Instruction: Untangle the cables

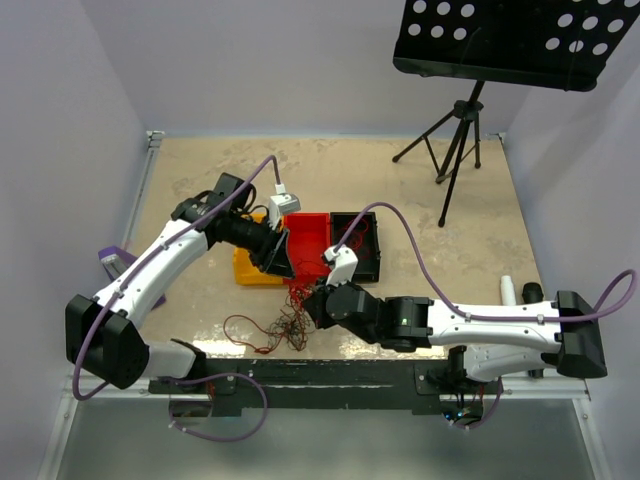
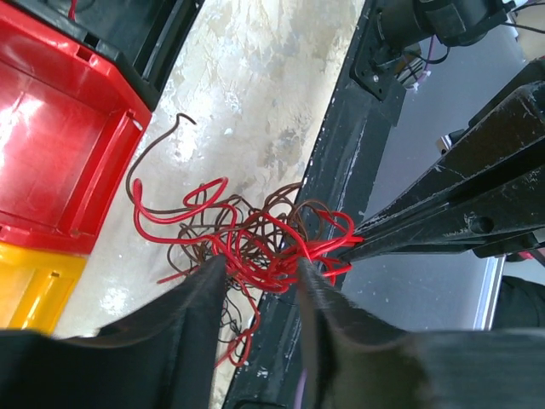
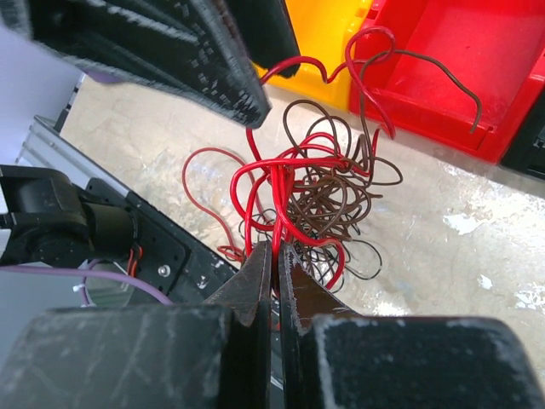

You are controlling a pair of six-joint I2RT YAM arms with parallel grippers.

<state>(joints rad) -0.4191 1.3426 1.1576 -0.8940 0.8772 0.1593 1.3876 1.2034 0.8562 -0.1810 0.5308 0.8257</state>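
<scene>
Black right gripper (image 3: 273, 252): your fingers are pressed almost together on a few red strands of the cables (image 3: 328, 200), pinching them at the near edge of the tangle.
Left gripper (image 2: 260, 266): your fingers stand apart with nothing clamped. The tangle lies just past the tips, and a few red loops run down into the gap.
Cables: one knotted bunch of red and brown wires held up off the table (image 1: 450, 200) by your right gripper, between your two grippers and close to the black rail (image 1: 330, 375) at the near edge. Loose red loops trail out to its left.
Stray ends: in the right wrist view, a red end and a brown end arch over the rim of the red bin (image 1: 312, 232).
Bins: the red bin sits just beyond the tangle, with the yellow bin (image 1: 250, 272) on its left and the black bin (image 1: 362, 250) on its right. A few thin red wires show inside the black one.
Music stand (image 1: 510, 40): far right corner, well apart from the tangle.
</scene>
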